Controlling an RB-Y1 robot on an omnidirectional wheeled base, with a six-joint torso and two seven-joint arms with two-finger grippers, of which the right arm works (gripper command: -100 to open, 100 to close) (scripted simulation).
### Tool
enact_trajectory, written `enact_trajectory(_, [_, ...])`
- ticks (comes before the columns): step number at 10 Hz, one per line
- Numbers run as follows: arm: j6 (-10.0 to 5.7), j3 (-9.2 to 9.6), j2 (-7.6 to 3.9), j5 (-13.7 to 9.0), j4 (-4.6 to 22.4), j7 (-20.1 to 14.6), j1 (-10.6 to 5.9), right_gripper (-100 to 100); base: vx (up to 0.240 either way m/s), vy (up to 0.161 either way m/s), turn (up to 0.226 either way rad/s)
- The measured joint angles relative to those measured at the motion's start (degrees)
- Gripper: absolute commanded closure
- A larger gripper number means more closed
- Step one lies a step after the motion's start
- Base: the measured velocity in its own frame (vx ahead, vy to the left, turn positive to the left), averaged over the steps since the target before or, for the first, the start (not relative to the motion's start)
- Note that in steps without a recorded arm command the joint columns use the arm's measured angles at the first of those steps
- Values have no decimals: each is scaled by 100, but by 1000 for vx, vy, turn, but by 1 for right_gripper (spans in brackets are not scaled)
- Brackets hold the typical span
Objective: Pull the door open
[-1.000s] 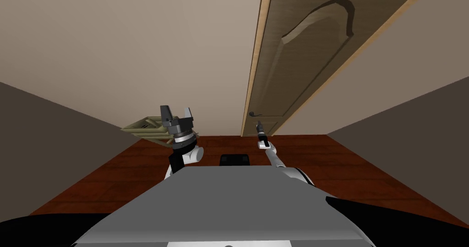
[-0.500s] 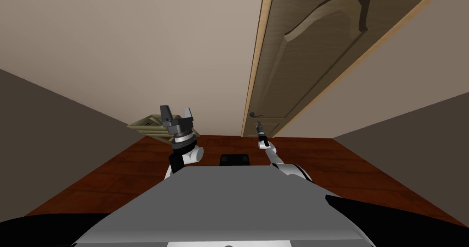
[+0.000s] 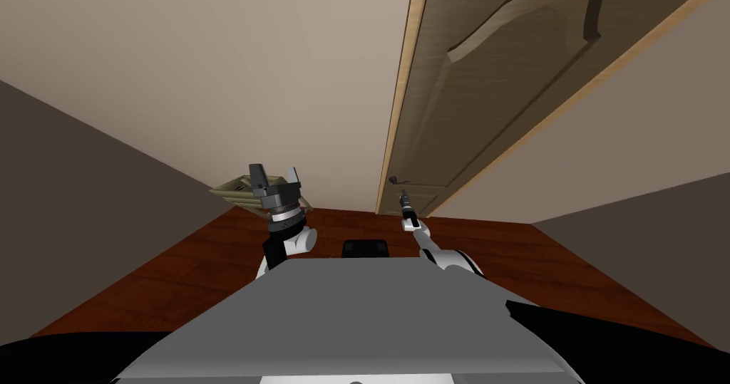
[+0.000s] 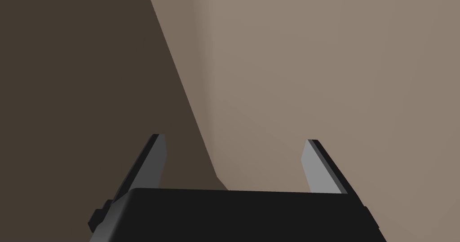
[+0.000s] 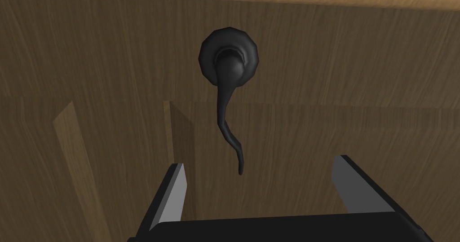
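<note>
- While the right claw [image 3: 404,196] reaches out toward the far wall [image 3: 214,80], its two thin fingers stand spread and pinch nothing.
- Just beyond that claw is the door [image 3: 463,116]. It is brown and wood-grained with a raised panel, and it stands right of centre in the far wall, inside a lighter wooden frame [image 3: 399,95].
- On the door's left edge, close to the frame, sits the dark handle [image 3: 393,179].
- Seen from the right wrist, the handle [image 5: 223,109] is a round rose with a thin, curved lever against the door [image 5: 337,118].
- The lever's free end points toward the gap between the right claw [image 5: 260,161] fingers and touches neither of them.
- Left of the door, the left claw [image 3: 274,169] is held upright near the chest, its fingers spread and empty [image 4: 234,138].
- Behind the left claw an olive slatted object [image 3: 239,191] lies by the far wall on the reddish-brown floor [image 3: 178,273].
</note>
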Motion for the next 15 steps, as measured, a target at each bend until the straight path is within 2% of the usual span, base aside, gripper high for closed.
enact_trajectory(3, [-22,-15,-44,-22,322,-18,-155,-100,7,-41,51])
enact_trajectory(4, [-29,-16,-46,-23,341,-20,-164,-100,115,13,121])
enact_trajectory(6, [-88,-61,-172,-58,366,-108,-68,-100,183,25,125])
enact_trajectory(8, [-26,-96,-274,-86,206,-193,69,-100,90,18,19])
enact_trajectory(9, [-75,-100,-286,-89,306,-205,32,-100,70,8,97])
enact_trajectory(10, [-159,-119,-352,-105,462,-244,-13,-100,177,6,232])
enact_trajectory(11, [-333,-156,-473,-135,775,-327,-85,-100,159,13,90])
enact_trajectory(12, [-334,-175,-525,-150,632,-381,38,-100,200,17,122])
enact_trajectory(13, [-212,-209,-598,-176,341,-432,243,-100,151,0,70])
enact_trajectory(14, [-238,-221,-656,-187,428,-483,235,-100,95,4,57])
enact_trajectory(15, [-328,-235,-720,-200,589,-530,186,-100,46,1,13])
